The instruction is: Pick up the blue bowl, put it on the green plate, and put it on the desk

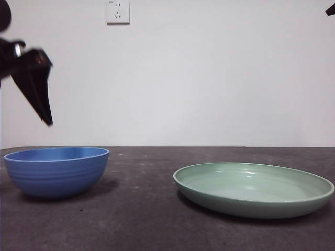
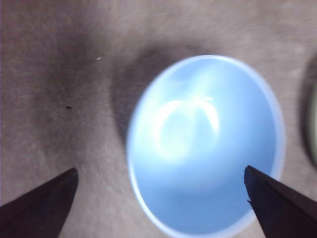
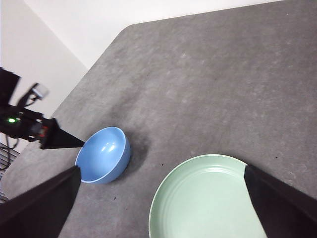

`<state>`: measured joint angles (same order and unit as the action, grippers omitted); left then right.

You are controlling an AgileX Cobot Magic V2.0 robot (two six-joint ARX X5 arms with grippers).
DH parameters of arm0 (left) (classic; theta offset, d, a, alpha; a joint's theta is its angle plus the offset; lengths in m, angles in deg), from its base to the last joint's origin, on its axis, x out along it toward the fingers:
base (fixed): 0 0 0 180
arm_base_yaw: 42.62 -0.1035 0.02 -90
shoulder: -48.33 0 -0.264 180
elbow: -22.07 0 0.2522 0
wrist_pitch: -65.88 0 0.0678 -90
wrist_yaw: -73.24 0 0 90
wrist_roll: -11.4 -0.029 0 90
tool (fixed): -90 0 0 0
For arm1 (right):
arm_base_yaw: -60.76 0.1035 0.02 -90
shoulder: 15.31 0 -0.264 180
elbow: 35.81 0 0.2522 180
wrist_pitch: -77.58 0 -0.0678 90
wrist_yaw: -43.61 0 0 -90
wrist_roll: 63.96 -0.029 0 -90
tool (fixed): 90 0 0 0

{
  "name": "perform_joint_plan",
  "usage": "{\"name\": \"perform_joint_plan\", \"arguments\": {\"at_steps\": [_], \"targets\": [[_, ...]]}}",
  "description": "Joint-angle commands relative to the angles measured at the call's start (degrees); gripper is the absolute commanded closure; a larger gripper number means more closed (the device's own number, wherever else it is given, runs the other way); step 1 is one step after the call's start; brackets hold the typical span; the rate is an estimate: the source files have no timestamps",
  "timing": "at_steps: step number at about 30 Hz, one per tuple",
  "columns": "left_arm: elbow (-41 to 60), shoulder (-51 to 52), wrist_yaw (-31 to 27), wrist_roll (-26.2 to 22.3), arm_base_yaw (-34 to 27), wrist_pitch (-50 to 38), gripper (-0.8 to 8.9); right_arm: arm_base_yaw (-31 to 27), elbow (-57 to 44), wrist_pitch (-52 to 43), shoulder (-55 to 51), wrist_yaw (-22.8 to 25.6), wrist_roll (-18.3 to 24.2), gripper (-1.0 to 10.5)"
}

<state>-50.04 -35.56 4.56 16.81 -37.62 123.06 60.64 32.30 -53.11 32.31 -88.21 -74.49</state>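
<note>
- White wall (image 1: 209, 78) with a socket (image 1: 118, 11) is rising behind the desk (image 1: 146, 209), whose dark mottled top is filling the lower part of the front view.
- Bowl (image 1: 56, 171) is sitting upright on the desk at the front view's left, with nothing inside it.
- Plate (image 1: 254, 189) is lying flat on the desk to the right, well apart from the bowl and bare.
- Left gripper (image 1: 39, 91) is hanging in the air above the bowl's left side, clear of the rim; in its wrist view its jaws are standing spread wide, one to the left of the bowl (image 2: 205, 144), the other over its right part, gripping nothing.
- Right gripper (image 3: 158, 198) is waiting high up, showing in the front view only as a black tip (image 1: 330, 9) at the top right corner; its jaws are spread too, looking down on the plate (image 3: 208, 198), with the bowl (image 3: 103, 154) and the left gripper (image 3: 59, 140) farther off.
</note>
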Motion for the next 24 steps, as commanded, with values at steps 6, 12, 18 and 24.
{"name": "perform_joint_plan", "arguments": {"at_steps": [6,12,18,24], "targets": [[-1.05,-7.48,0.0,0.17,0.09,-3.26,1.35,0.0,0.96,-0.33,0.24,-0.13,0.68,3.9],[-1.05,-9.42,0.0,0.15,0.11,-4.13,2.99,0.0,0.96,-0.33,0.24,-0.11,0.68,3.9],[-1.05,-10.51,-0.09,0.11,0.11,-3.82,5.64,0.0,0.96,-0.33,0.24,-0.11,0.68,3.9],[-1.05,-10.67,-0.11,-0.07,0.11,-4.52,7.92,-0.02,0.96,-0.33,0.24,-0.11,0.68,3.9]]}}
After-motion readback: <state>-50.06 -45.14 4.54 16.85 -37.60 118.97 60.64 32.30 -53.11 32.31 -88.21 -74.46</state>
